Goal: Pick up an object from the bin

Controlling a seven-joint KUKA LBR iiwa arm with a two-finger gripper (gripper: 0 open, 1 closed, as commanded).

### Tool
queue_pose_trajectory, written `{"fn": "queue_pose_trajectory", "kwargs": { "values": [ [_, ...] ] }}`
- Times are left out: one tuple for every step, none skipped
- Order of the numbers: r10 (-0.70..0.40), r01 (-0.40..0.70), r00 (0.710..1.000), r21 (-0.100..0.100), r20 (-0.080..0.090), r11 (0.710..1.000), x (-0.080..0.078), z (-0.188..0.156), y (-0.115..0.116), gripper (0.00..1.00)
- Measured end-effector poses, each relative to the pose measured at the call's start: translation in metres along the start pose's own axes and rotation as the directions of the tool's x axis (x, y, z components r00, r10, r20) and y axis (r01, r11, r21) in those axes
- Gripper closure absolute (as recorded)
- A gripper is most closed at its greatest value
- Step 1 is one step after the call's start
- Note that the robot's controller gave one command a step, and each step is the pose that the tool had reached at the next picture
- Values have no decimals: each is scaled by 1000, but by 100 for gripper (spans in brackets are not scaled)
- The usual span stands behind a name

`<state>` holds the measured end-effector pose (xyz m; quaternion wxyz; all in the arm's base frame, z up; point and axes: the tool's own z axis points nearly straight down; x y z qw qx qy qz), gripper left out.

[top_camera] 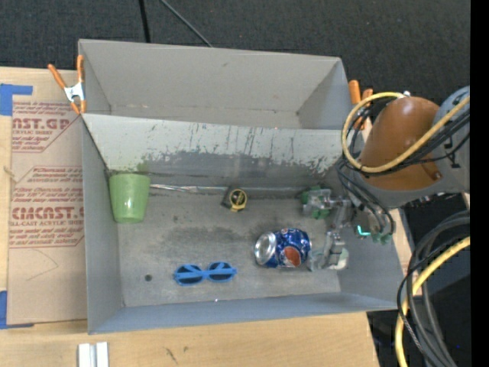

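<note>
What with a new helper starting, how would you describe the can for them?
In the grey bin, look right, beside the gripper. The can lies there on its side. Unlike the flat blue glasses further left, it is crushed, with a silver end.

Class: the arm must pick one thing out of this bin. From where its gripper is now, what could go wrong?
1. The gripper sits right beside the crushed blue can, which lies on its side. A touch might push or roll it away rather than grip it.
2. The gripper is also close to the bin's right wall, so it may scrape that wall when it moves.
</note>
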<state>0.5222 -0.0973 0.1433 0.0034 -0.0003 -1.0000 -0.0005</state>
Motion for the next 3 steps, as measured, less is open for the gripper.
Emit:
{"fn": "queue_pose_trajectory", "kwargs": {
  "values": [
    [-13,13,1000,-2,0,1000,13,74,39,0],
    [-12,12,1000,1,7,1000,11,69,37,100],
    [-20,20,1000,0,15,1000,16,-57,77,100]
  ]
}}
